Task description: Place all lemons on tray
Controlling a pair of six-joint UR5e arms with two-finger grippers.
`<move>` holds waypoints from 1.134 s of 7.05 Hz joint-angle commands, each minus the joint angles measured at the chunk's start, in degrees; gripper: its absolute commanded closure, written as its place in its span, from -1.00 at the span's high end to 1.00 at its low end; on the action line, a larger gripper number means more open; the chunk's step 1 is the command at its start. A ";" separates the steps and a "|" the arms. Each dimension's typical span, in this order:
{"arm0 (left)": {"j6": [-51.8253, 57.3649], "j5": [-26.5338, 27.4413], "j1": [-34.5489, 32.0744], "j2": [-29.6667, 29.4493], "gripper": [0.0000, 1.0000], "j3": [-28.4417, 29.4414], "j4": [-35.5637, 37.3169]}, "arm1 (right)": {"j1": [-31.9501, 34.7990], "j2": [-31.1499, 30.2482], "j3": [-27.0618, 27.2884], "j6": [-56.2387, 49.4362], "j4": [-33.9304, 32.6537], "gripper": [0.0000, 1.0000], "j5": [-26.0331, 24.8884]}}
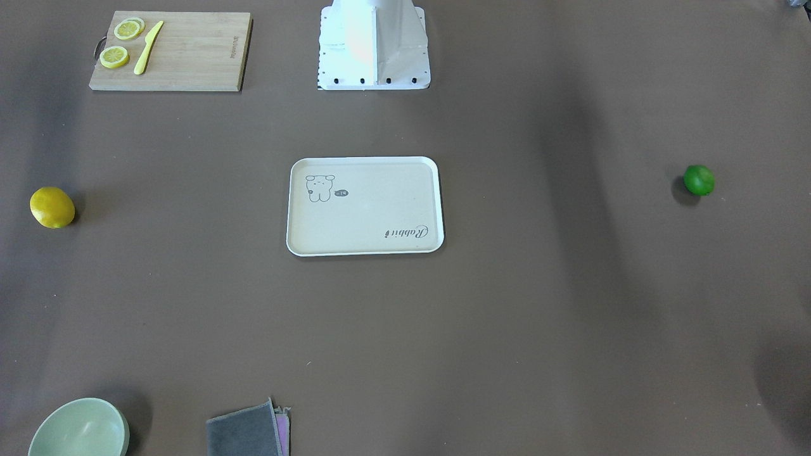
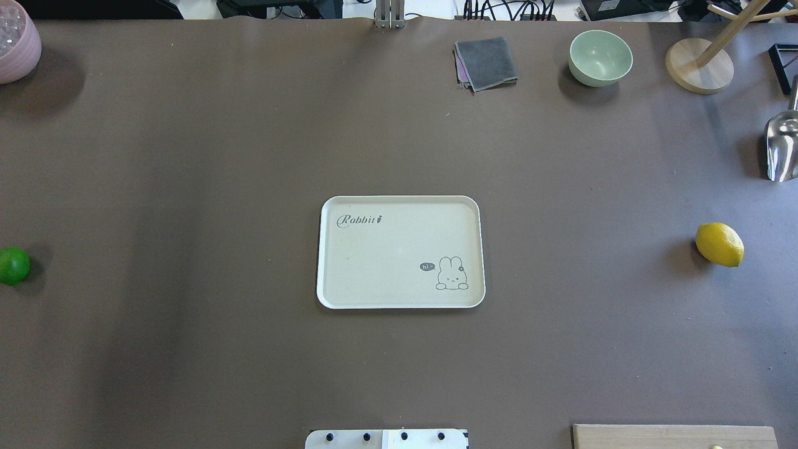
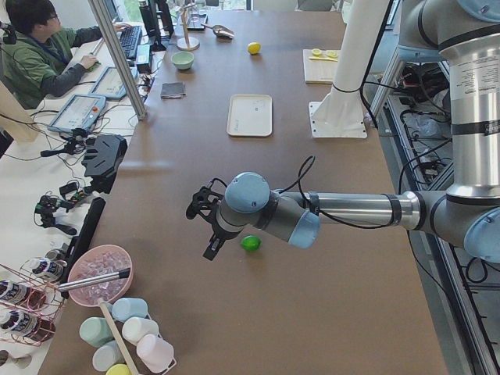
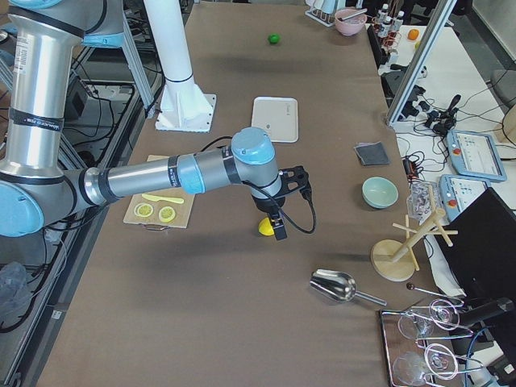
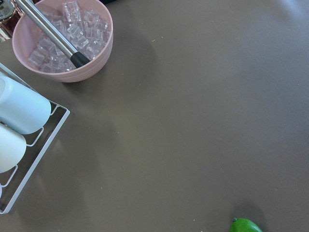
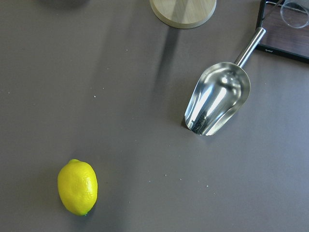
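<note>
The yellow lemon (image 2: pixel 719 244) lies on the brown table at the right, far from the tray (image 2: pixel 386 255); it also shows in the right wrist view (image 6: pixel 77 187). The green lemon (image 2: pixel 12 265) lies at the far left edge and shows at the bottom of the left wrist view (image 5: pixel 245 225). The cream tray sits empty at the table's middle. My left gripper (image 3: pixel 207 234) hovers just beside the green lemon (image 3: pixel 251 243). My right gripper (image 4: pixel 280 219) hovers over the yellow lemon (image 4: pixel 265 227). I cannot tell whether either gripper is open or shut.
A cutting board (image 1: pixel 171 52) with lemon slices and a yellow knife stands near the robot's right. A green bowl (image 2: pixel 600 57), grey cloth (image 2: pixel 487 63), wooden stand (image 2: pixel 698 65) and metal scoop (image 6: pixel 218 99) are at the far right. A pink ice bowl (image 5: pixel 65 41) is far left.
</note>
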 commanded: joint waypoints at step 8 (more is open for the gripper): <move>-39.43 9.55 29.35 1.04 0.98 16.47 -35.66 | -2.49 -0.34 -0.66 7.53 1.47 1.00 0.37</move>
